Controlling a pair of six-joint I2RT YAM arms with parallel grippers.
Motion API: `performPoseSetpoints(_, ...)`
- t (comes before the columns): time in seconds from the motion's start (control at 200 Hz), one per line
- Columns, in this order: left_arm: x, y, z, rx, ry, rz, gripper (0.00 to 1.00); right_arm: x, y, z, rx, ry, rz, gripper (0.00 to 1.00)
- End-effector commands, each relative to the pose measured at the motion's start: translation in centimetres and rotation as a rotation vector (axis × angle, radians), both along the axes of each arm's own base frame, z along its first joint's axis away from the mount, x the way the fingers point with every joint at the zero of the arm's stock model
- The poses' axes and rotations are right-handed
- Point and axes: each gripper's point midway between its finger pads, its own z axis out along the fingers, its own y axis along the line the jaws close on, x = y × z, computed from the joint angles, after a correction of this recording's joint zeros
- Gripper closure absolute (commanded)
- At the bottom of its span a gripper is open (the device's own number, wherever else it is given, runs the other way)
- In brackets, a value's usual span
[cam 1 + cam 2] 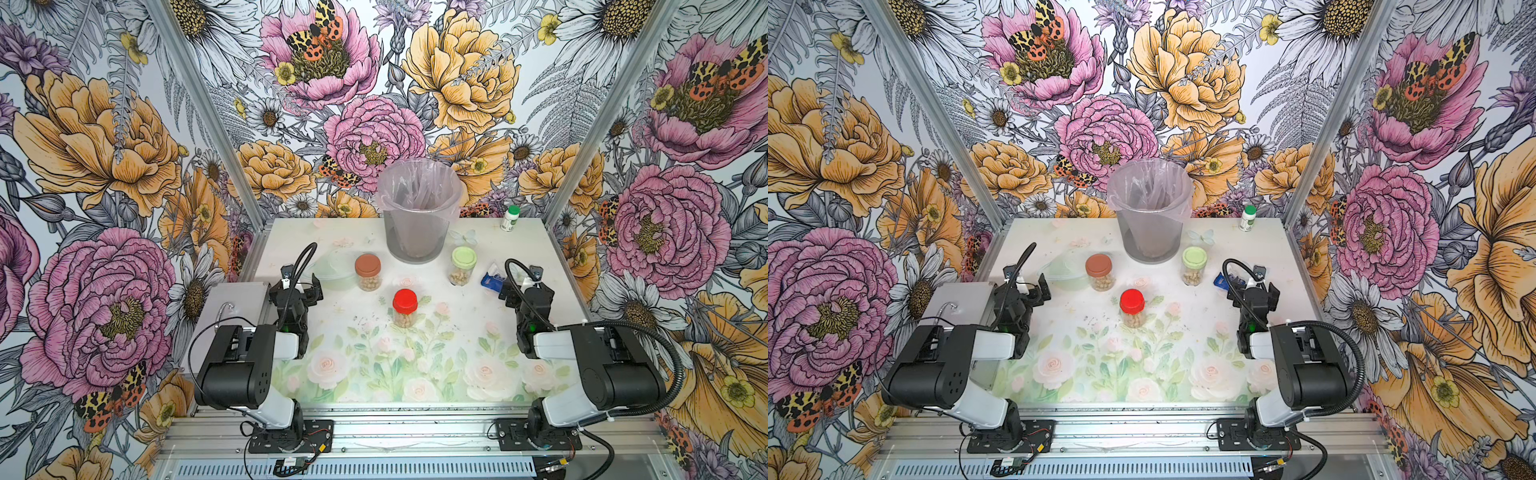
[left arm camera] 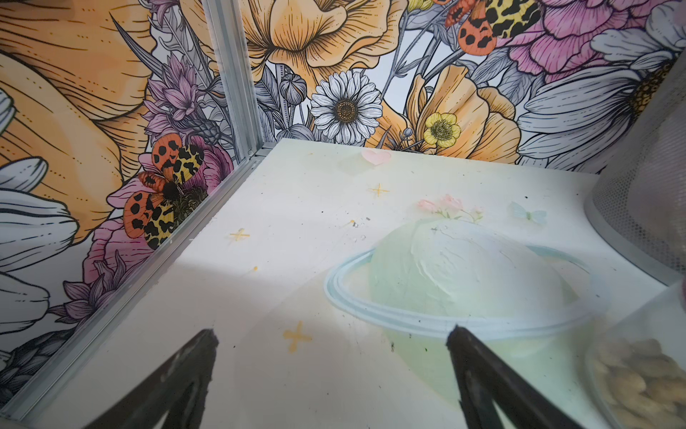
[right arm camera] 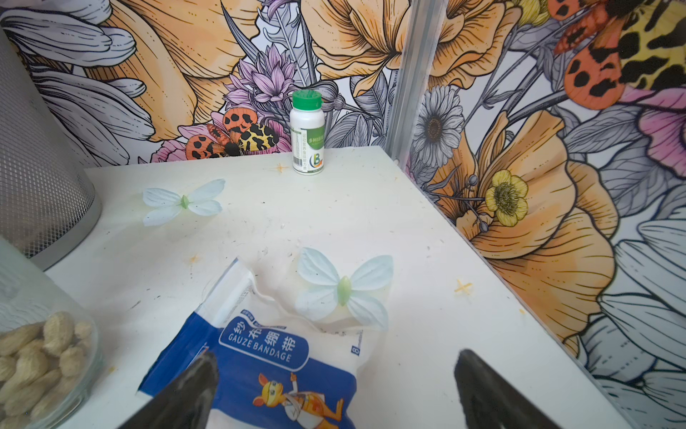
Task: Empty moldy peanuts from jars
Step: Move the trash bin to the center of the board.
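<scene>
Three clear jars of moldy peanuts stand upright and lidded on the table in both top views: brown lid (image 1: 368,272) (image 1: 1099,272), light green lid (image 1: 463,266) (image 1: 1194,266), red lid (image 1: 404,307) (image 1: 1132,307) nearest the front. My left gripper (image 1: 313,289) (image 2: 334,330) is open and empty, left of the brown-lidded jar (image 2: 638,375). My right gripper (image 1: 510,291) (image 3: 337,354) is open, right of the green-lidded jar (image 3: 22,293), whose peanuts (image 3: 41,349) show through the glass. Neither gripper touches a jar.
A large grey mesh bin with a plastic liner stands behind the jars. A white bottle (image 1: 510,218) (image 3: 307,133) with a green cap is at the back right. A blue gauze bandage packet (image 1: 490,279) (image 3: 267,353) lies under the right gripper. Cage walls close three sides.
</scene>
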Motion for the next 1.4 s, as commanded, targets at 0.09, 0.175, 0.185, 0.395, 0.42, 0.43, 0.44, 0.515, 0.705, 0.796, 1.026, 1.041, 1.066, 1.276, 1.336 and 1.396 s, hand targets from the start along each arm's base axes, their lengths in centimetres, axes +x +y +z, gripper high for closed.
performPoseSetpoints(0.09, 0.2, 0.2, 0.8, -0.011, -0.036, 0.018, 0.01, 0.6, 0.2, 0.9, 0.004, -0.033, 0.008, 0.01)
performPoseSetpoints(0.175, 0.2, 0.2, 0.9, -0.011, -0.037, 0.018, 0.01, 0.6, 0.2, 0.9, 0.005, -0.035, 0.007, 0.01)
performPoseSetpoints(0.185, 0.2, 0.2, 0.9, -0.011, -0.037, 0.019, 0.01, 0.6, 0.1, 0.9, 0.004, -0.033, 0.007, 0.01)
performPoseSetpoints(0.395, 0.5, -0.4, 0.8, -0.002, -0.023, -0.020, 0.01, 0.6, 0.2, 1.0, 0.004, -0.037, 0.008, 0.01)
performPoseSetpoints(0.42, 0.5, -0.4, 1.0, -0.001, -0.027, -0.021, 0.01, 0.5, 0.1, 0.9, 0.005, -0.035, 0.007, 0.01)
performPoseSetpoints(0.43, 0.5, -0.5, 1.0, -0.001, -0.024, -0.022, 0.01, 0.5, 0.1, 0.9, 0.004, -0.036, 0.007, 0.01)
performPoseSetpoints(0.44, 0.6, -0.5, 1.1, 0.000, -0.026, -0.023, 0.01, 0.5, 0.1, 1.0, 0.002, -0.038, 0.006, 0.01)
performPoseSetpoints(0.515, 0.8, -0.6, 1.9, 0.009, 0.006, -0.019, 0.01, 0.5, 0.5, 1.3, -0.003, -0.034, 0.021, 0.01)
performPoseSetpoints(0.705, 1.5, -1.5, 3.7, 0.072, 0.084, -0.006, 0.01, 0.4, 0.8, 3.0, -0.028, -0.014, 0.015, 0.01)
performPoseSetpoints(0.796, 1.5, -2.3, 5.1, 0.121, 0.102, 0.003, 0.01, 0.3, 0.4, 4.1, -0.029, 0.003, -0.019, 0.01)
performPoseSetpoints(1.026, 1.0, -5.7, 8.9, 0.125, 0.198, -0.037, 0.01, 0.7, 1.6, 5.9, 0.071, 0.111, -0.003, 0.01)
performPoseSetpoints(1.041, 0.9, -6.0, 9.0, 0.123, 0.207, -0.044, 0.01, 0.6, 1.6, 6.1, 0.075, 0.111, -0.003, 0.01)
performPoseSetpoints(1.066, 0.9, -6.6, 9.3, 0.118, 0.220, -0.062, 0.01, 0.4, 1.8, 6.4, 0.089, 0.115, -0.002, 0.01)
performPoseSetpoints(1.276, -0.5, -9.5, 10.9, -0.035, 0.310, -0.142, 0.01, -0.8, 4.3, 9.0, 0.181, 0.143, 0.080, 0.01)
performPoseSetpoints(1.336, -0.8, -10.3, 11.3, -0.088, 0.331, -0.178, 0.01, -1.2, 5.2, 9.6, 0.207, 0.160, 0.123, 0.01)
performPoseSetpoints(1.396, -1.3, -10.9, 11.6, -0.131, 0.374, -0.198, 0.01, -1.5, 6.5, 10.4, 0.245, 0.184, 0.178, 0.01)
